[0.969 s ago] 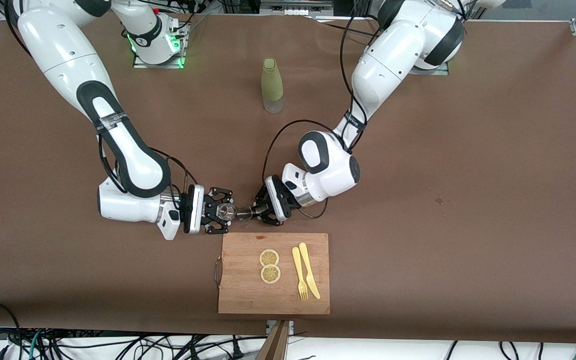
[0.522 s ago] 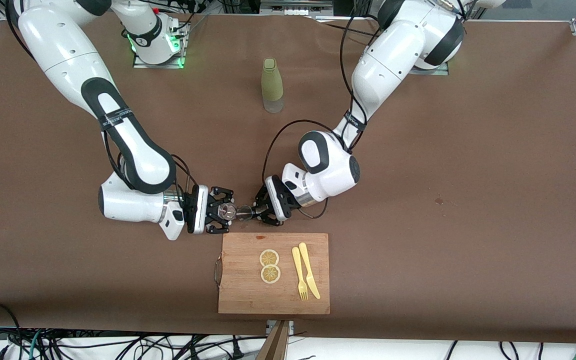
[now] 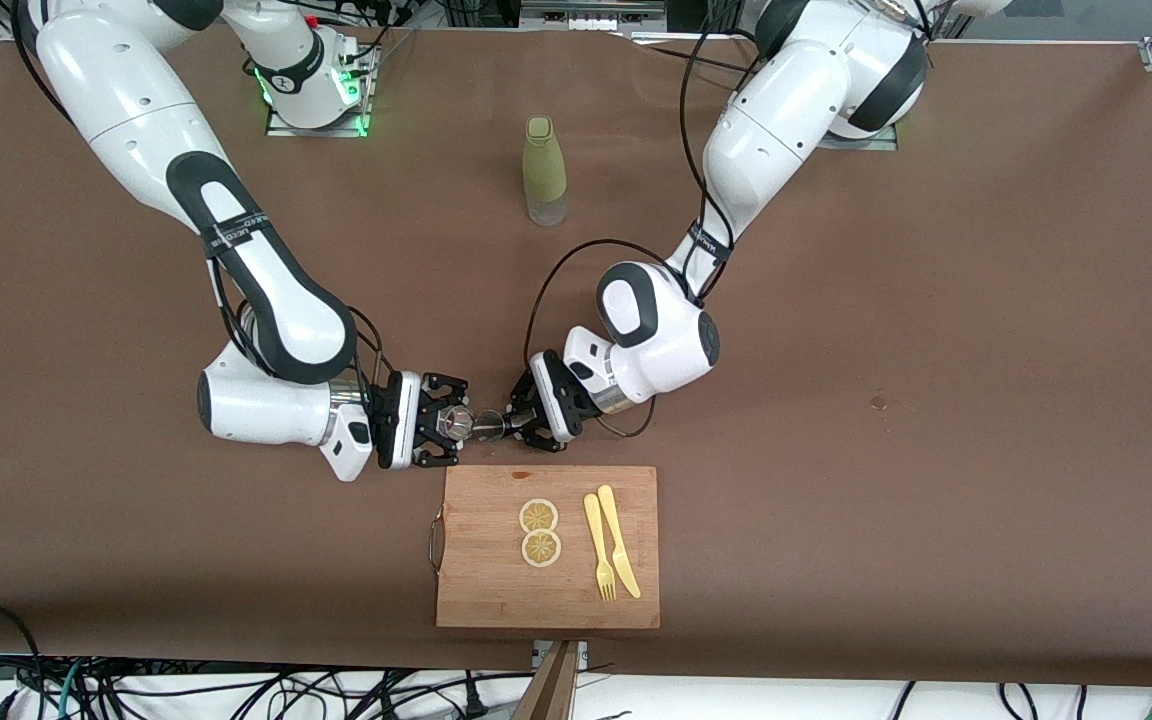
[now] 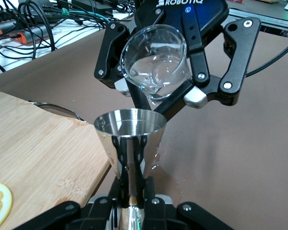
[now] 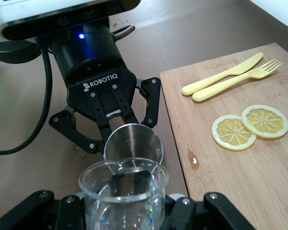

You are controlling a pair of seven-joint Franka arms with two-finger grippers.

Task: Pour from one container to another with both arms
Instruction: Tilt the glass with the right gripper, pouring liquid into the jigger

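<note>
Front view first: both arms meet over the table a bit farther from the camera than the cutting board, which sits at the table's near edge around the middle. The right hand is clamped on the little glass cup, and the left hand is gripping the silver jigger, the two rims pretty much mouth to mouth. An olive-green bottle stands up near the edge where the arm bases are. The board carries two lemon slices plus a yellow fork and knife.

Left wrist view: the jigger is upright, pinched at its waist, and the glass cup is tipped mouth-first above its rim, held by the right hand.

Right wrist view: the glass cup is up close with its lip over the jigger, and the left hand is closed around the jigger. Small wet spot on the board edge.
</note>
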